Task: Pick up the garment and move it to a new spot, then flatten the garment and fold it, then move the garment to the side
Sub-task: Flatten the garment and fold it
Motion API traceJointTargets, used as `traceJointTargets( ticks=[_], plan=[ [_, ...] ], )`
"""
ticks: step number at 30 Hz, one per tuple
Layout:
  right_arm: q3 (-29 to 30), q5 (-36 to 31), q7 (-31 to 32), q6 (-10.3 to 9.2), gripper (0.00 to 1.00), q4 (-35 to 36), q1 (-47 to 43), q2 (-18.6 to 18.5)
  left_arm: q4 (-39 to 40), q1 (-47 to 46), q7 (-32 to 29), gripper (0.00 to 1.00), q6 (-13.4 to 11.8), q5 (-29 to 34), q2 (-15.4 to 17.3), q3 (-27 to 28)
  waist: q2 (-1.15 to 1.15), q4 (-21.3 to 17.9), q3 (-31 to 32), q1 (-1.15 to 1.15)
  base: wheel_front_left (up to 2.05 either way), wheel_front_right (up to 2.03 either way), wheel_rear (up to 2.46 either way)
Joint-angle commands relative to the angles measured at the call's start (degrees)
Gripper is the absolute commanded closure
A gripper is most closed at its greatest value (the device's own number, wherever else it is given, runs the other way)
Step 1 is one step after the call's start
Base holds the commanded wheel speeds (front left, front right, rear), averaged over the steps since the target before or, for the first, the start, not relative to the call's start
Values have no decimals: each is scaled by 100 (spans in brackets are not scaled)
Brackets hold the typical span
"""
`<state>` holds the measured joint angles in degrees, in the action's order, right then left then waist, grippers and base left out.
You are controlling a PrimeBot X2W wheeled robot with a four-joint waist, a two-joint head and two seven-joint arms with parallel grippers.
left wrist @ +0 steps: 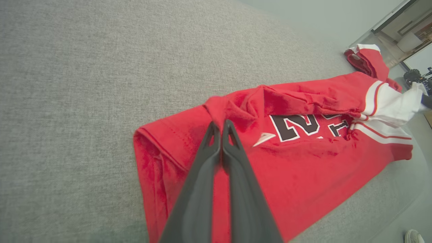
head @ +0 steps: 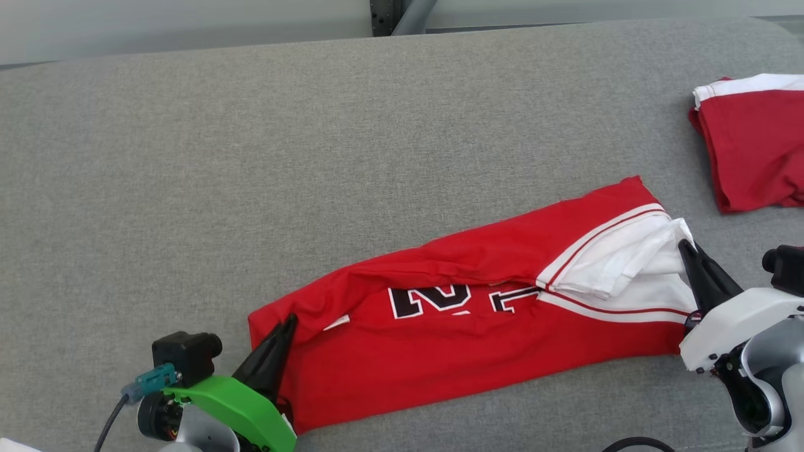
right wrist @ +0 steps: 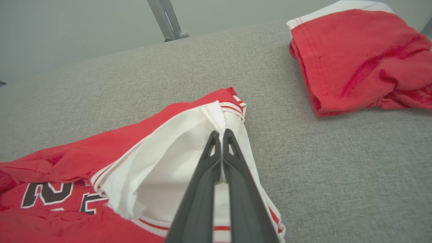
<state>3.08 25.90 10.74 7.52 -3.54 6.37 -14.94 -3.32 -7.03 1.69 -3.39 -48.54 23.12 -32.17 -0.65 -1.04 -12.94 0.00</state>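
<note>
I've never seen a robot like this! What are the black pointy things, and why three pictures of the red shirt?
It's a robot with two arms. The black pointy things are its pincers, like two-fingered hands. One picture comes from a camera on its head; the others from cameras on its wrists, looking along each pincer. A red shirt with a number lies on a grey surface. The left pincer pinches its red end, the right pincer its white end. Another red garment lies apart, untouched.
</note>
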Motion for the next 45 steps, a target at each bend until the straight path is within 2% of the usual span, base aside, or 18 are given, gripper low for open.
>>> traceJointTargets(
  ticks=[1,2,3,4,5,6,7,11,16,20,22,25,28,34,40,45],
  plan=[
    [29,-93,-86,-7,100,-83,2,33,44,104,69,100,-57,19,14,42,65,-83,3,0,0,0,0],
    [44,-107,-137,-7,96,-149,37,68,49,153,108,100,-86,-9,-3,70,65,-98,7,0,0,0,0],
    [40,-140,-169,-7,58,-236,65,91,45,205,143,93,-119,-19,-20,88,65,-106,16,0,0,0,0],
    [-1,-192,-164,-7,0,-320,78,83,24,251,131,63,-121,-3,-2,63,65,-111,29,0,0,0,0],
    [-1,-192,-164,-7,0,-320,78,83,24,251,131,63,-121,-3,-2,63,65,-111,29,0,0,0,0],
    [-38,-239,-148,-7,0,-390,84,67,10,290,145,43,-133,35,24,48,65,-106,46,0,0,0,0],
    [-85,-255,-146,-6,0,-432,78,42,0,315,189,0,-156,84,54,44,65,-89,68,0,0,0,0],
    [-4,-188,-176,-7,0,-363,-76,-113,4,410,568,0,-226,244,52,115,65,15,188,0,0,0,0],
    [469,-99,-118,-6,0,50,-287,-252,-9,684,1089,0,-370,553,82,174,65,115,420,0,0,0,0],
    [803,-98,-86,-6,0,227,-426,-208,32,1019,1320,0,-686,941,-51,446,65,173,623,0,0,0,0],
    [870,-186,-103,-5,0,150,-501,-141,99,1102,1355,0,-863,1350,-127,657,65,221,706,0,0,0,0],
    [912,-297,-111,-5,0,-144,-499,5,297,1301,1351,0,-964,1935,-421,1106,65,311,778,0,0,0,0],
    [878,-433,-190,-5,0,-600,-333,159,424,1402,1352,0,-899,2576,-677,1473,65,404,785,0,0,0,0],
    [712,-833,-243,-5,0,-1613,294,208,367,1334,1355,0,-476,3308,-1283,2032,65,728,717,0,0,0,0],
    [705,-1111,172,-6,0,-2595,986,75,239,1178,1355,0,2,3691,-1667,2298,65,1001,606,0,0,0,0],
    [779,-1235,431,-6,0,-3195,1152,28,168,1175,1356,0,246,3864,-1838,2471,65,1189,557,0,0,0,0]
  ],
)
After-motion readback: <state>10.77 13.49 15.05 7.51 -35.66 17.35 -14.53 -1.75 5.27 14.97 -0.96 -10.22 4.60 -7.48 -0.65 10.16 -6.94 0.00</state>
